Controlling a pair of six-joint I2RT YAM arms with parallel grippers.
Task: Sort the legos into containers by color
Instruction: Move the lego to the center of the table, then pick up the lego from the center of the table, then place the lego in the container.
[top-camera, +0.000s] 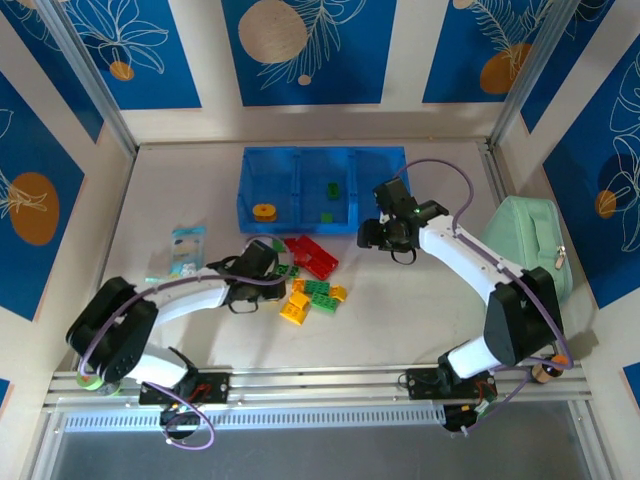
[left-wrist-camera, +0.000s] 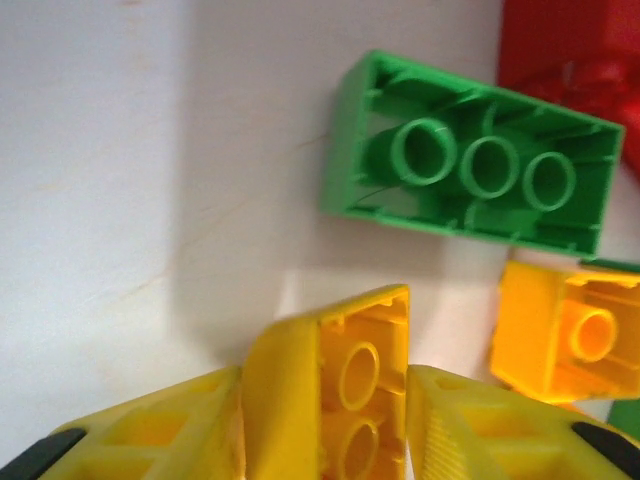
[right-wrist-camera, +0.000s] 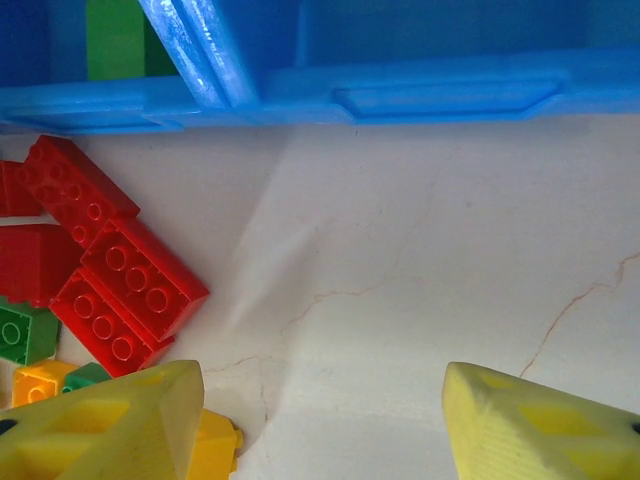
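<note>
My left gripper (left-wrist-camera: 325, 385) is shut on a yellow brick (left-wrist-camera: 350, 335), tilted with its hollow underside showing, just off the white table. Beyond it lie a green brick (left-wrist-camera: 470, 165), an orange-yellow brick (left-wrist-camera: 565, 335) and a red one (left-wrist-camera: 570, 50). From above, the left gripper (top-camera: 268, 262) is at the left edge of the lego pile (top-camera: 312, 285). My right gripper (right-wrist-camera: 320, 420) hangs open over bare table, right of the red bricks (right-wrist-camera: 110, 270) and in front of the blue tray (right-wrist-camera: 400, 95). The tray (top-camera: 322, 157) holds a yellow-orange disc (top-camera: 264, 211) on the left and green bricks (top-camera: 333, 187) in the middle.
A mint-green zippered case (top-camera: 525, 240) lies at the right wall beside the right arm. A small pale packet (top-camera: 187, 248) rests left of the left gripper. Metal rails (top-camera: 320, 385) run along the near edge by the arm bases.
</note>
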